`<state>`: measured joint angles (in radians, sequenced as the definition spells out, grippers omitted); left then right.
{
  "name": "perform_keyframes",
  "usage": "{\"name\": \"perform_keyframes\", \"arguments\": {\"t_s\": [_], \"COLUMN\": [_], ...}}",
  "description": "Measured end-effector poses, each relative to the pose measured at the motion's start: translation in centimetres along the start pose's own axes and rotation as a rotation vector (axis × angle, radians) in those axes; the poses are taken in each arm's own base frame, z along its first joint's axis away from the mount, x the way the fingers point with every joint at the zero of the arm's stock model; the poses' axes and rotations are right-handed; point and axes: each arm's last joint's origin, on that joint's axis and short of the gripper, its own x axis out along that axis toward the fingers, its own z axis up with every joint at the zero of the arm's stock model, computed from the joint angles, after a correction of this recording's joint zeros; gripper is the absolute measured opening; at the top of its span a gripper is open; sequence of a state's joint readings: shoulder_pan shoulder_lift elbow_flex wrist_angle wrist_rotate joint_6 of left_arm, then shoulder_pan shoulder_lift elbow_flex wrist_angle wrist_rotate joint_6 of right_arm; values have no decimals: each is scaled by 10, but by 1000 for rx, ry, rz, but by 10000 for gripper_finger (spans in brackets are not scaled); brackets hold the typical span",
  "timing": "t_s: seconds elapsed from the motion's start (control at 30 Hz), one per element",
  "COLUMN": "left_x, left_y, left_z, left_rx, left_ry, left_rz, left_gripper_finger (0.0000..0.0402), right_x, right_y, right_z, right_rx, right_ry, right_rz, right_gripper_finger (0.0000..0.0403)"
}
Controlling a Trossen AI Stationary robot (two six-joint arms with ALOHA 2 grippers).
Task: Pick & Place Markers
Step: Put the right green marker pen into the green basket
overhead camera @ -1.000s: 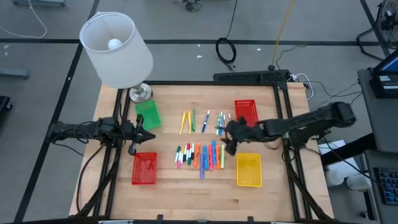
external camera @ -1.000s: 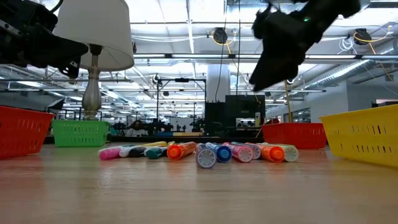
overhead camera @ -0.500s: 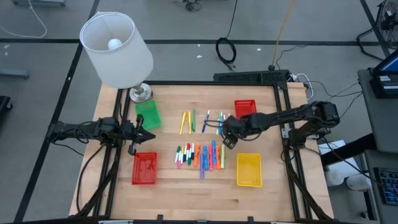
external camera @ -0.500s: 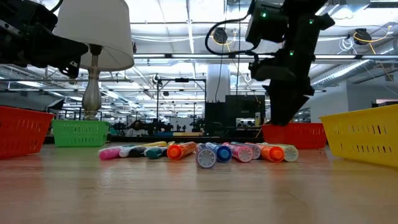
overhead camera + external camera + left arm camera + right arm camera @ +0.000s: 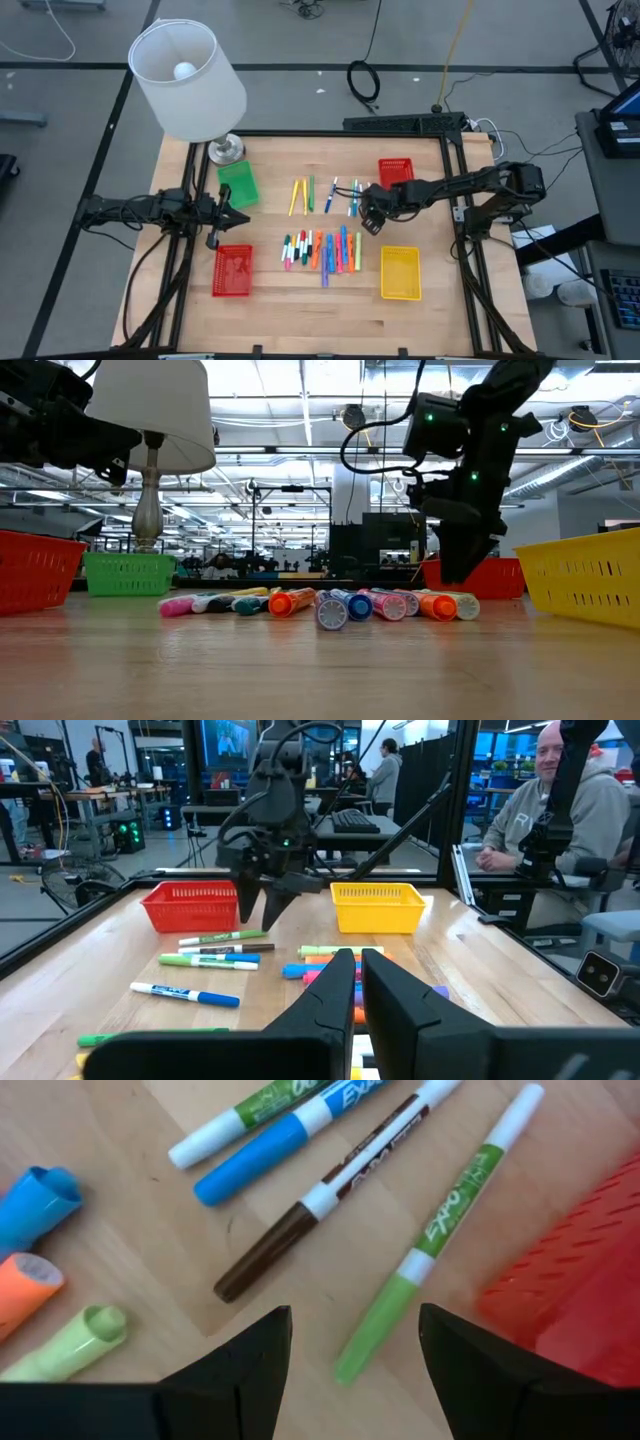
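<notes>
**Right claw now low over the far marker group, lined up on a light-green pen**

In the last second our right claw (image 5: 370, 216) turned and dropped near the far red basket; over the last half second it barely moved sideways and just settled lower. In the low view it hangs just above the wood in front of the far red basket (image 5: 478, 577). We read that as approach done, grasp not started.

Fingers are spread, nothing between them. In the right wrist view the light-green marker (image 5: 440, 1232) sits in the gap between the two fingers (image 5: 250, 1355), beside the red basket wall. Likely the target, but that's our guess.

Orientation: that pen's long axis runs roughly along the claw's reach, its green cap end towards the fingers, its white end away. A brown marker (image 5: 330, 1195) and a blue one (image 5: 300, 1125) lie alongside, nearly parallel, so a clean pinch needs care.

The rest of the markers (image 5: 322, 250) lie in a row mid-table, axes mostly near-to-far.

Left claw (image 5: 238, 219) waits at the left edge, between the green basket (image 5: 238, 184) and the near red basket (image 5: 233, 270), fingers pressed together.
</notes>
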<state>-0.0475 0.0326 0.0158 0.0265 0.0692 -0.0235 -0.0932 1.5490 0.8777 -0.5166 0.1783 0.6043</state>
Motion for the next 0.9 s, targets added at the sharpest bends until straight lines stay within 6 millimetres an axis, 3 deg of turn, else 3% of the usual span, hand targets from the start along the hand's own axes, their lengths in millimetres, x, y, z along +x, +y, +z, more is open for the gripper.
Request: {"name": "perform_keyframes", "arguments": {"t_s": [0.63,0.9], "left_x": [0,0], "left_y": [0,0], "left_z": [0,0], "left_rx": [0,0], "left_ry": [0,0], "left_rz": [0,0], "left_gripper_finger": [31,31], "right_x": [21,22], "right_y": [-13,-12], "right_z": [-19,-17], "right_rx": [25,56], "right_ry": [-21,-65], "right_rz": [8,9], "right_gripper_finger": [208,208]}}
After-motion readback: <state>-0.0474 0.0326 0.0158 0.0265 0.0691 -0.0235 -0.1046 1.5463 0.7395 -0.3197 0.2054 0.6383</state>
